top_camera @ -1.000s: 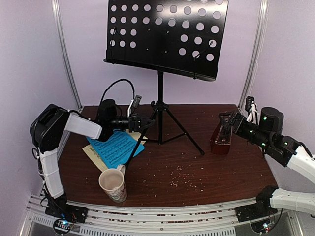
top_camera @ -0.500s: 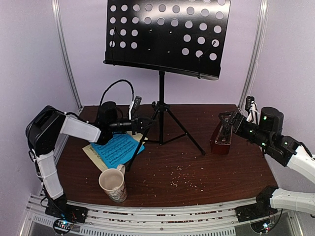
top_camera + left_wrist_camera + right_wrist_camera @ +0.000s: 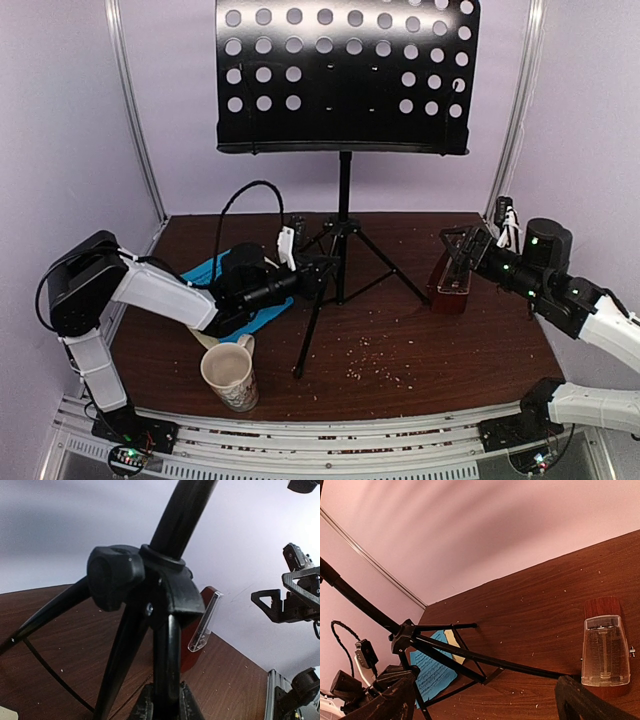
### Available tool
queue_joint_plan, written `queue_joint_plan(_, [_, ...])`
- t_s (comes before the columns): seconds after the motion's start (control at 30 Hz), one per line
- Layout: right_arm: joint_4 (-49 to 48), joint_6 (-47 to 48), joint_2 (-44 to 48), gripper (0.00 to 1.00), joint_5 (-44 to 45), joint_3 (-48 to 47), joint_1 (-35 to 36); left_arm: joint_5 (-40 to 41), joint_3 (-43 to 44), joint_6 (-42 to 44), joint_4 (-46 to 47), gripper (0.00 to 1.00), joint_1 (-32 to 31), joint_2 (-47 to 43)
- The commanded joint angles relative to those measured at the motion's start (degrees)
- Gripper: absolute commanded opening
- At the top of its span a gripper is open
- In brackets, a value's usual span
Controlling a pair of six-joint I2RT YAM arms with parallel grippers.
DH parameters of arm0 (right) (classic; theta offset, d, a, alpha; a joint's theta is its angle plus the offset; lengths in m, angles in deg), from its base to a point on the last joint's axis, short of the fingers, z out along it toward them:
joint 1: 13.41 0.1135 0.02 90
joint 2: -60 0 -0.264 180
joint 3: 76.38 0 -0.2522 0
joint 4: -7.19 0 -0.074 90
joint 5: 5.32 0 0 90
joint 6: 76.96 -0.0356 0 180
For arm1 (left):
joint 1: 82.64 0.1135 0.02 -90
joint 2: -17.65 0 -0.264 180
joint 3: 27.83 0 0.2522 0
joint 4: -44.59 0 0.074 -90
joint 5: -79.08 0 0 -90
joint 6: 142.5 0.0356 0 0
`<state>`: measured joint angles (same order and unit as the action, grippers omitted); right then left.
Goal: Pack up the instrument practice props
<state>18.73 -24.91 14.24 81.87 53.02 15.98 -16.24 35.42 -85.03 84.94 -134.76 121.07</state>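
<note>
The black perforated music stand [image 3: 345, 75] stands mid-table on its tripod [image 3: 340, 250]. My left gripper [image 3: 316, 274] is shut on one tripod leg [image 3: 167, 665], just below the hub. The blue music sheets [image 3: 205, 270] lie at the left, mostly hidden under my left arm; the right wrist view shows the blue sheets [image 3: 432, 672] with a pale yellow sheet [image 3: 452, 642] beneath the tripod. The red-brown metronome [image 3: 447, 283] with its clear cover [image 3: 605, 652] stands at the right. My right gripper [image 3: 462, 247] is open and empty, just above and behind it.
A cream patterned mug [image 3: 230, 375] stands near the front left, close to my left arm. A black cable [image 3: 245, 200] loops over the left arm. Crumbs are scattered over the brown table [image 3: 400, 350]. Lilac walls close in the back and sides.
The left gripper has pulled the stand to the right and toward the front by its leg. The stand's desk has swung to face the camera. The right arm has barely moved.
</note>
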Motion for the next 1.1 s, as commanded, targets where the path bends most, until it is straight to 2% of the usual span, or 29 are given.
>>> queue_joint_plan(0.0, [-2.3, -0.9, -0.4, 1.0, -0.8, 0.7, -0.2, 20.6, -1.1, -2.2, 2.6, 0.0, -5.4, -1.8])
queue_joint_plan(0.1, [-2.3, -1.0, -0.5, 1.0, -1.0, 0.6, -0.2, 29.0, -2.0, -1.3, 2.8, 0.0, -8.1, -2.5])
queue_joint_plan(0.2, [-2.3, -0.9, -0.5, 1.0, -0.9, 0.7, -0.2, 32.7, -2.8, -0.6, 2.3, 0.0, -9.0, -3.7])
queue_joint_plan(0.33, [-3.2, -1.1, -0.8, 1.0, -1.1, 1.0, -0.2, 32.9, -2.6, -0.3, 1.3, 0.0, -9.0, -4.0])
queue_joint_plan(0.47, [-3.9, -1.3, -1.4, 1.0, -1.6, 0.9, -0.2, 27.7, -1.0, 2.5, 2.3, 0.0, -9.1, -2.8])
queue_joint_plan(0.5, [-3.9, -1.3, -1.4, 1.0, -1.6, 0.9, -0.2, 26.5, -1.0, 3.7, 2.8, 0.08, -9.1, -3.1])
queue_joint_plan(0.57, [-3.9, -1.1, -1.2, 1.0, -1.8, 0.8, -0.2, 24.9, -1.6, 7.1, 4.3, 0.41, -9.1, -4.3])
queue_joint_plan(0.6, [-3.8, -1.0, -1.1, 1.0, -1.7, 0.7, -0.2, 24.8, -2.3, 8.9, 4.7, 0.54, -9.0, -5.4])
queue_joint_plan(0.67, [-3.7, -0.8, -0.8, 1.0, -1.5, 0.7, -0.2, 24.0, -3.6, 12.8, 4.7, 0.71, -8.8, -7.8])
queue_joint_plan(0.7, [-3.7, -0.7, -0.7, 1.0, -1.5, 0.7, -0.2, 23.0, -4.2, 14.7, 4.2, 0.76, -8.5, -9.1])
queue_joint_plan(0.83, [-4.2, -0.5, -0.8, 1.0, -1.4, 0.7, -0.2, 17.5, -8.5, 19.2, 2.4, 0.84, -5.8, -15.4])
queue_joint_plan(0.97, [-4.8, -0.1, -0.8, 1.0, -1.7, 0.8, -0.2, 3.4, -13.7, 21.3, 2.5, 0.83, 2.3, -19.7])
queue_joint_plan(1.07, [-4.3, 0.8, -0.6, 1.0, -1.5, 0.6, -0.2, -2.5, -16.9, 29.4, 6.6, 0.81, 5.5, -21.5])
